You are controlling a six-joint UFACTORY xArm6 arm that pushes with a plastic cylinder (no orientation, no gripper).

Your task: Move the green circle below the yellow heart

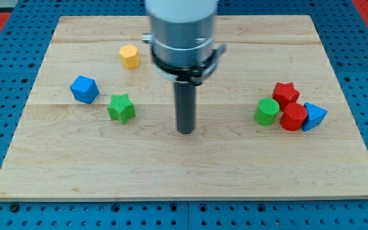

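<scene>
The green circle (pixel 267 111) sits at the view's right, touching a red round block (pixel 293 117). No yellow heart shows; the only yellow block is a hexagon (pixel 129 56) at the upper left. My tip (pixel 185 131) rests on the board near the middle, well left of the green circle and right of the green star (pixel 121 107). The arm's grey body hides part of the board at the view's top.
A red star (pixel 286 93) is above the red round block, and a blue triangle (pixel 314 115) is at its right. A blue cube (pixel 84 89) lies at the left, next to the green star. The wooden board (pixel 184 172) lies on a blue pegboard.
</scene>
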